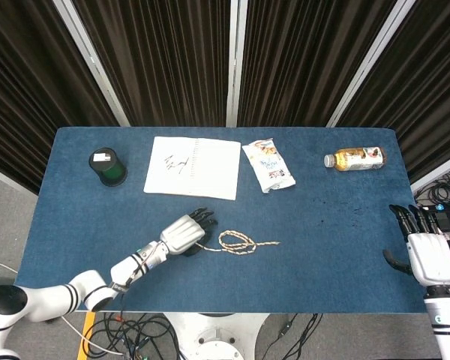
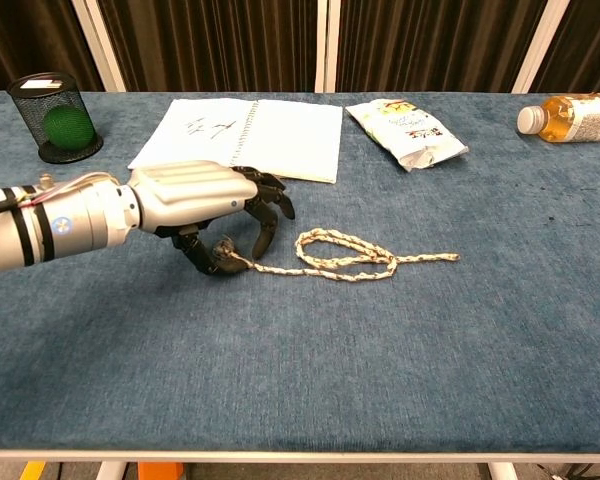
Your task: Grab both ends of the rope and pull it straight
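A beige braided rope (image 1: pixel 240 242) (image 2: pixel 345 256) lies near the table's middle, doubled into a flat loop, with its right end (image 2: pixel 452 257) trailing free to the right. My left hand (image 1: pixel 187 234) (image 2: pixel 205 203) hovers low over the rope's left end (image 2: pixel 242 264). Its fingers (image 2: pixel 264 226) curve down over that end and the thumb (image 2: pixel 216 258) touches it, with a gap showing between thumb and fingers. My right hand (image 1: pixel 427 253) hangs off the table's right edge, fingers spread and holding nothing, far from the rope. It does not show in the chest view.
An open notebook (image 1: pixel 193 166) (image 2: pixel 245 137), a snack packet (image 1: pixel 268 165) (image 2: pixel 407 129) and a lying bottle (image 1: pixel 354 158) (image 2: pixel 572 117) line the far side. At the far left stands a black mesh cup (image 1: pixel 109 166) (image 2: pixel 55 118) holding a green ball.
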Tool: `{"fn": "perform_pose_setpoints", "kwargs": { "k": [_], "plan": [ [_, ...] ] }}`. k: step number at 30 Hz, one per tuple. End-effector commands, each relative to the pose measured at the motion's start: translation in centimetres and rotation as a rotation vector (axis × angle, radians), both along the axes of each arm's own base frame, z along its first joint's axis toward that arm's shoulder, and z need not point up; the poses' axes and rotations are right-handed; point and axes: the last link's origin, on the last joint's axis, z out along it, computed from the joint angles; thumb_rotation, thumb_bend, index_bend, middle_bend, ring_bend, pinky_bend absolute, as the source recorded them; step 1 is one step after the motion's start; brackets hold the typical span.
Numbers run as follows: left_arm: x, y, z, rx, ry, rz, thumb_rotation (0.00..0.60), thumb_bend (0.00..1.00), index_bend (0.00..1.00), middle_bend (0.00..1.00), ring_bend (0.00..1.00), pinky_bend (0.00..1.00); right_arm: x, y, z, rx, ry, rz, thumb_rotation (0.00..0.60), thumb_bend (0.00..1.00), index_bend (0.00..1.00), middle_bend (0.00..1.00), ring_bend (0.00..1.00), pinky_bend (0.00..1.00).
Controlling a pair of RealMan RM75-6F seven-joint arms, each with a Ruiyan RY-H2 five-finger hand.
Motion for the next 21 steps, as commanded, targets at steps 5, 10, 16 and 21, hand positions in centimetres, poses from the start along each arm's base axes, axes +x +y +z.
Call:
{"fn": "perform_pose_setpoints", "kwargs": {
  "k": [5,10,16,21],
  "plan": [
    [-0.2,-0.1,-0.2,0.006,0.001,0.001,0.6,0.33,0.52,0.14,0.0,0.0,0.0,-0.1,-0.1,0.001,0.0,-0.002,0.6,0.2,0.08,0.11,0.0,0.03],
    [-0.2,0.0,-0.4,0.006,-0.005,0.007,0.6,0.33,0.55,0.14,0.0,0.0,0.1,-0.2,-0.1,-0.001,0.002,-0.002,0.6,0.21,0.09,0.11,0.0,0.03],
    [-0.3,-0.1,-0.3,0.009,-0.028,0.009,0.6,0.36,0.6,0.16,0.0,0.0,0.2,-0.2,-0.1,0.002,0.001,0.002,0.6,0.22,0.1,0.11,0.0,0.03],
    [-0.5,-0.1,0.5,0.01,-0.057,0.03,0.6,0.37,0.62,0.17,0.0,0.0,1.4,-1.0,-0.7,0.04,-0.02,0.054,0.6,0.29,0.11,0.11,0.0,0.03]
  ]
}}
